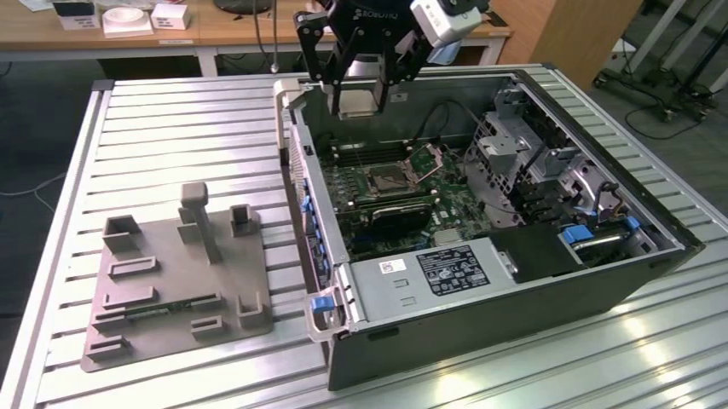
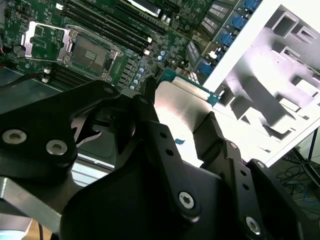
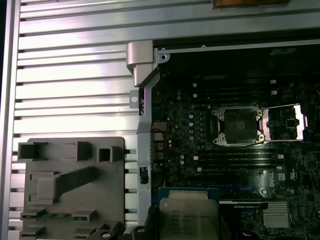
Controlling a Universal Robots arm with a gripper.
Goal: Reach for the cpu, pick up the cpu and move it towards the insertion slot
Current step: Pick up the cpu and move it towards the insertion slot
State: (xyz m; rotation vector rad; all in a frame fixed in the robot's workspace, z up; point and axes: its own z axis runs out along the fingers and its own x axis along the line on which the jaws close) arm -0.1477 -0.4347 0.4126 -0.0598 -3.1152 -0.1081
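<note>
The cpu (image 1: 357, 100) hangs pinched between the gripper's (image 1: 360, 95) fingers (image 2: 165, 145) — closed on its edges, silver plate showing in both wrist views — above the open case (image 1: 637, 213), near its back wall. The slot (image 1: 388, 178) lies below it on the board, plate (image 3: 285, 122) hinged open. Beside the case — a grey holder (image 1: 182, 273).

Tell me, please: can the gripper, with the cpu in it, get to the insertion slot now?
Probably yes. The gripper holds the cpu above the open case, and the insertion slot lies uncovered, its retention plate swung aside. Nothing visible blocks the way.
</note>
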